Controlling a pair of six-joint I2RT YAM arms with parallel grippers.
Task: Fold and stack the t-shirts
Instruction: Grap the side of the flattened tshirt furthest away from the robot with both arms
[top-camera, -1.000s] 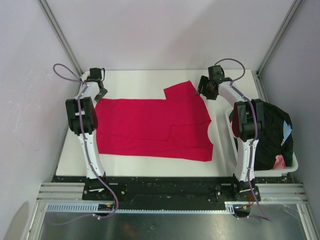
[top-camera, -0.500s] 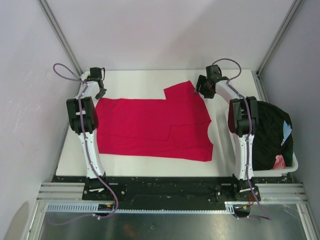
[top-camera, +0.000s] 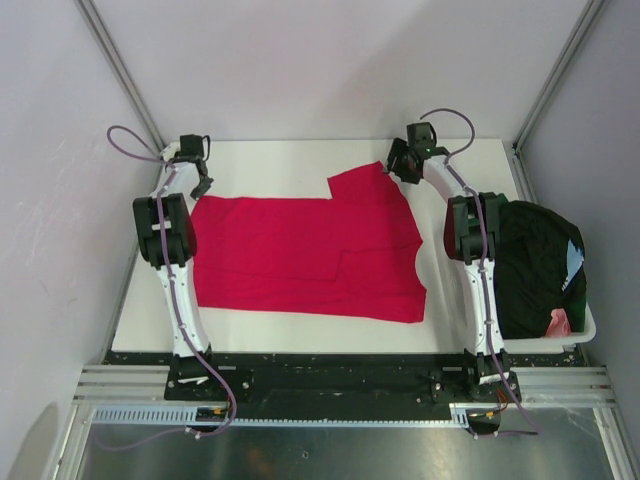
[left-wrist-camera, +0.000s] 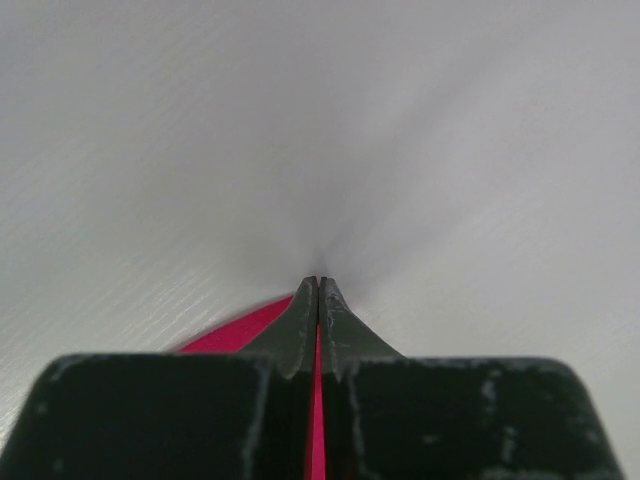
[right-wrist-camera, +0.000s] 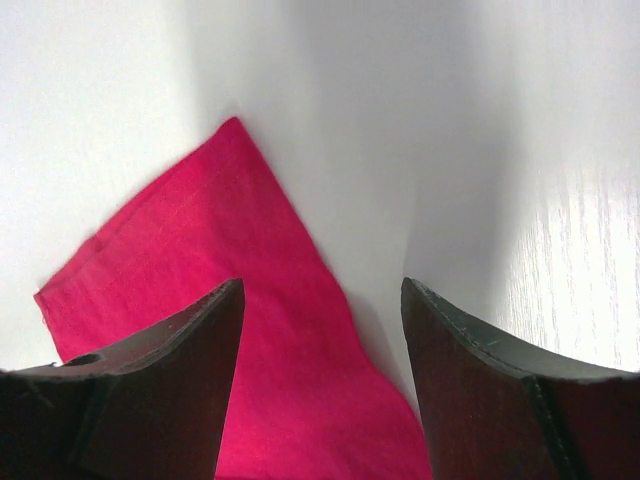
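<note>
A red t-shirt (top-camera: 305, 255) lies on the white table (top-camera: 270, 160) with its near side folded over, one sleeve pointing to the far side. My left gripper (top-camera: 203, 187) is at the shirt's far left corner and is shut on the red fabric (left-wrist-camera: 240, 330), which shows between its closed fingers. My right gripper (top-camera: 393, 172) is open over the far sleeve's corner (right-wrist-camera: 210, 250), the cloth lying between and below its two fingers (right-wrist-camera: 170, 380). Nothing is held in it.
A white basket (top-camera: 585, 325) at the right edge holds dark clothes (top-camera: 535, 265) with a bit of pink and light blue. Grey walls and metal frame posts close in the table at the back and both sides.
The right gripper has moved left and farther back, from beside the shirt's shoulder to over the sleeve's far corner. The left arm and the shirt have not moved.
</note>
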